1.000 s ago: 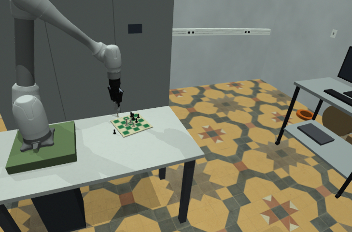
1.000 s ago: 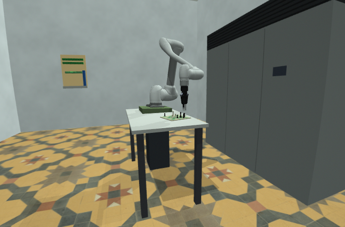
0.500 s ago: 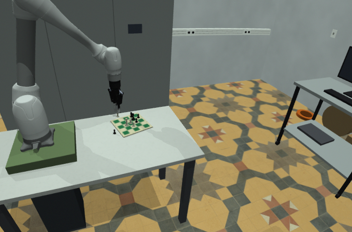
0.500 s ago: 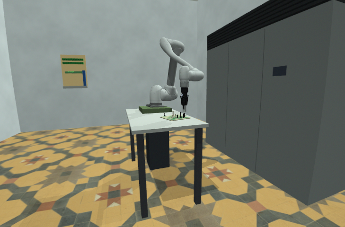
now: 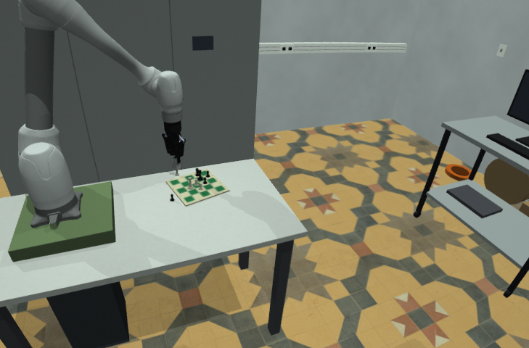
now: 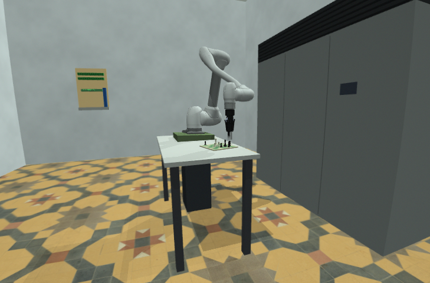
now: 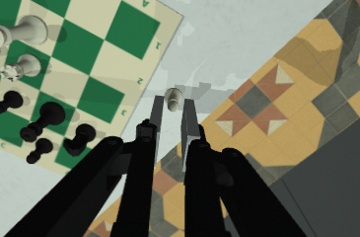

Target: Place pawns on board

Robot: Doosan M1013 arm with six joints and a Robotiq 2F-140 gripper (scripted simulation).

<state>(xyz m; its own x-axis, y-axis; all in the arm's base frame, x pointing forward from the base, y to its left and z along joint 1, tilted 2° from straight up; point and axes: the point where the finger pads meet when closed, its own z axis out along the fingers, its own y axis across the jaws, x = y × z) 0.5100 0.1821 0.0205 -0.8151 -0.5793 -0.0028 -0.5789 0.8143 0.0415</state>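
Note:
The white pawn (image 5: 176, 172) (image 7: 174, 96) stands upright on the table just off the far edge of the chessboard (image 5: 189, 201) (image 6: 218, 148) (image 7: 89, 44), beside its numbered edge. My gripper (image 5: 175, 164) (image 6: 229, 137) (image 7: 173, 112) hangs straight over the pawn with its fingers narrowly apart. In the wrist view the pawn's head shows in the gap between the fingertips, with space on both sides. The black pawn (image 5: 172, 198) stands on the table off the board's near-left edge. Several white and black pieces stand on the board.
The arm's green base block (image 5: 67, 229) sits at the table's left end. A tall grey cabinet (image 5: 215, 102) stands right behind the table. The table's far edge is close behind the white pawn.

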